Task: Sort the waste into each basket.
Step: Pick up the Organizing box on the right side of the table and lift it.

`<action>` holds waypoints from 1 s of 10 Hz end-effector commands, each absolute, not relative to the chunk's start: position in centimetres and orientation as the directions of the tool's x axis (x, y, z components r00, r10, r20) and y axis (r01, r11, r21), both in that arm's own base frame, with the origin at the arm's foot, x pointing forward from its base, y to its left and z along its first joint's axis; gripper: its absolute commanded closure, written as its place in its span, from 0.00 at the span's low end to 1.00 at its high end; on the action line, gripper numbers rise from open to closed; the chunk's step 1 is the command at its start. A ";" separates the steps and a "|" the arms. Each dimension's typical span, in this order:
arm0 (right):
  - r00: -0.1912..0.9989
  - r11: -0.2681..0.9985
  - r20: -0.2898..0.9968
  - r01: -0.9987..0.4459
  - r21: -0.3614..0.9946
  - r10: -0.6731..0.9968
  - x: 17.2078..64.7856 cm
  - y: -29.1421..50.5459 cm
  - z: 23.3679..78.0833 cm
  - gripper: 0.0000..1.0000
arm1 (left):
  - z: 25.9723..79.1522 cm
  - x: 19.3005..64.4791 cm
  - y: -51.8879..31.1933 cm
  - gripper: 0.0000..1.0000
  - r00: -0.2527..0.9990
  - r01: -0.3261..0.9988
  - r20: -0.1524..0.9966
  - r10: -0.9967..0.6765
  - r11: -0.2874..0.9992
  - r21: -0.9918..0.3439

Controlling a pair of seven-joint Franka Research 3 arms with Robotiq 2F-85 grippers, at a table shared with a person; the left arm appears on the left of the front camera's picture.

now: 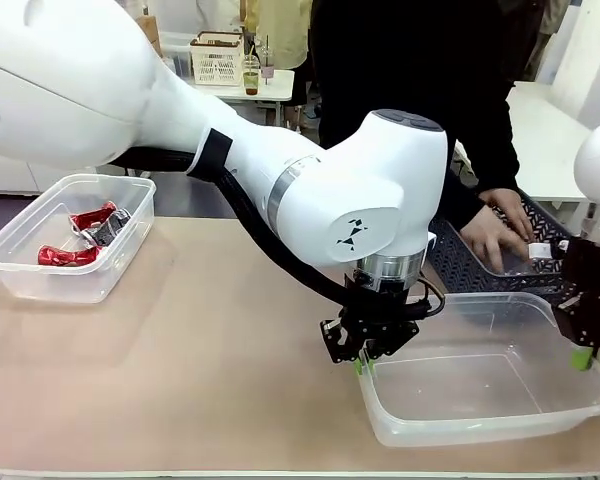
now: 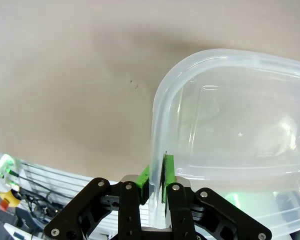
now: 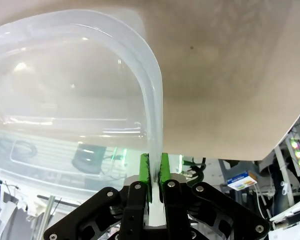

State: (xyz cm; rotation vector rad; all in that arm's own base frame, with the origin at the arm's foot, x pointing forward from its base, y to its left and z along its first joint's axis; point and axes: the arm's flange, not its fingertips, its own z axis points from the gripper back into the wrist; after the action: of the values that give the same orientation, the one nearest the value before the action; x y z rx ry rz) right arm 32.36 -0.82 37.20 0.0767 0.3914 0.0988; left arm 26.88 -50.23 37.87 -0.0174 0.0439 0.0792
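You're working on a beige tabletop (image 1: 210,340) in a cluttered workroom, with a person's hands (image 1: 492,240) in a dark slotted basket (image 1: 458,268). There are two clear tubs. The far-left tub (image 1: 20,275) holds crushed cans (image 1: 90,216), two of them red. The near-right tub (image 1: 480,425) lies lengthwise left-to-right. Your left gripper (image 1: 363,365) and right gripper (image 1: 581,358) are each clamped onto its rim, at opposite ends.

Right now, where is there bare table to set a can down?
Free: the wide bare tabletop between the can tub and the empty tub. Crowded on the right: left fingers and right fingers clamp the empty tub's rim, and the person's hands are in the dark basket behind it.
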 end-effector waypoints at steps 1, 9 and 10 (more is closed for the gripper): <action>0.928 0.993 -0.359 -0.071 0.093 0.100 23.0 0.1 32.7 1.00 | 39.3 26.5 -50.2 1.00 0.996 -0.088 -0.031 0.086 0.994 -0.062; 0.915 0.985 -0.400 0.011 0.170 0.058 26.1 7.5 48.6 1.00 | 51.1 23.7 -37.5 1.00 0.997 -0.069 0.033 0.074 0.991 -0.117; 0.917 0.972 -0.394 0.033 0.234 0.064 27.9 9.8 49.5 1.00 | 51.8 24.1 -35.0 1.00 0.990 -0.104 0.081 0.113 0.988 -0.113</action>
State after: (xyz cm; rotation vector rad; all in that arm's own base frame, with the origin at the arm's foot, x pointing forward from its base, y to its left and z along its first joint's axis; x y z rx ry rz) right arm 25.35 7.81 49.00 0.1903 0.3877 0.0270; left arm 23.69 -38.32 51.43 -0.0894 -0.0407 0.0765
